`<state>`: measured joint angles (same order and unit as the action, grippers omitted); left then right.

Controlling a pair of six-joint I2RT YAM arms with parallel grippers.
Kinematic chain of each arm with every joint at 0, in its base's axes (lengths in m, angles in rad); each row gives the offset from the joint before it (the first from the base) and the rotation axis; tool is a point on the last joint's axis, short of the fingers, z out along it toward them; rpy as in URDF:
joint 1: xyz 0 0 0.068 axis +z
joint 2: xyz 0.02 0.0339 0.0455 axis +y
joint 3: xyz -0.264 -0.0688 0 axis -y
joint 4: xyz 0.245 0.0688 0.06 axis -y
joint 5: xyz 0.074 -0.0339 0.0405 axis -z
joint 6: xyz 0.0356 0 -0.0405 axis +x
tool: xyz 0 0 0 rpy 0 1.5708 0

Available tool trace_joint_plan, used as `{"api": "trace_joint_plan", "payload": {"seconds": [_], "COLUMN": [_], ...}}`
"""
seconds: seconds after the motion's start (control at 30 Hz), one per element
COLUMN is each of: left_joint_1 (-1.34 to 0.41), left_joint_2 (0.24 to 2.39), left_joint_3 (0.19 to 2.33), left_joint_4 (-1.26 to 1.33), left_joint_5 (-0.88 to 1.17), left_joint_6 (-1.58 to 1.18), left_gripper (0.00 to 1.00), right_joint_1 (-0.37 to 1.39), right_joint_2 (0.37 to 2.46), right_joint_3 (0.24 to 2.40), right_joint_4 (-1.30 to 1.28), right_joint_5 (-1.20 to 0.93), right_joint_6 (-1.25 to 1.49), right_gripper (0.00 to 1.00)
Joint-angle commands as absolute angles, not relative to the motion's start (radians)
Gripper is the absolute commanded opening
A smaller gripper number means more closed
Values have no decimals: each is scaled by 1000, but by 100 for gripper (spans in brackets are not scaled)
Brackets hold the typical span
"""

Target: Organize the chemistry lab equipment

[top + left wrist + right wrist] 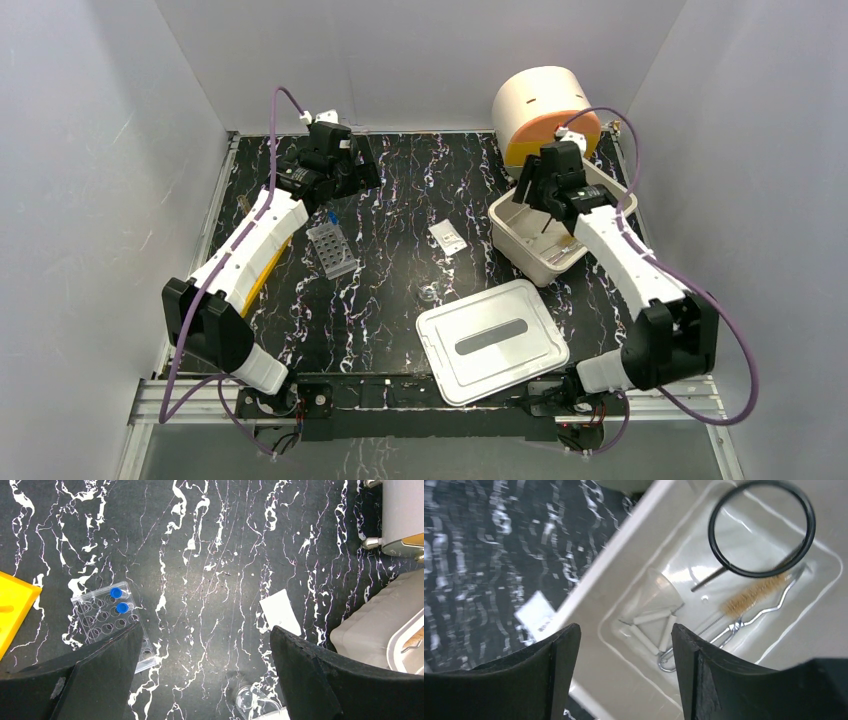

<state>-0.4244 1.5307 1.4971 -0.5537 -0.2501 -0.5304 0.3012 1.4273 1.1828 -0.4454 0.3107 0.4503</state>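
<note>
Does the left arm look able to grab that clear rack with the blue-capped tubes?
Probably yes. The left gripper hangs open over the table, and the rack stands just below one finger, in the open with nothing over it.

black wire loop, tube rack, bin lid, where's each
black wire loop [712,532], right wrist view, left side of ring
tube rack [105,617], left wrist view, holed top plate
bin lid [492,340], top external view, centre recess
</note>
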Motion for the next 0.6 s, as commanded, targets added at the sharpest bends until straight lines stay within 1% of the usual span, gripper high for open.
{"api": "trace_joint_plan", "payload": {"seconds": [0.0,0.07,0.17,0.2,0.27,0.4,0.57], "left_joint_1": [-418,-418,-418,-415,-407,-360,-317], "left_joint_2": [1518,1520,1527,1531,1540,1559,1554], "left_joint_3": [1520,1522,1523,1523,1523,1531,1548], "left_joint_4": [-552,-549,-546,-546,-548,-577,-598], "left_joint_5": [-265,-267,-262,-255,-239,-188,-183], "left_joint_6": [-508,-505,-502,-502,-510,-542,-565], "left_gripper": [98,98,98,98,98,98,98], "right_joint_1": [298,312,392,429,503,640,746], "right_joint_2": [1352,1368,1397,1401,1412,1446,1475], "right_joint_3": [1273,1320,1365,1373,1386,1395,1349], "right_joint_4": [-471,-516,-552,-555,-564,-592,-578], "right_joint_5": [194,145,132,137,156,187,132], "right_joint_6": [366,343,296,283,270,260,254], "right_gripper": [77,80,85,91,96,97,98]}}
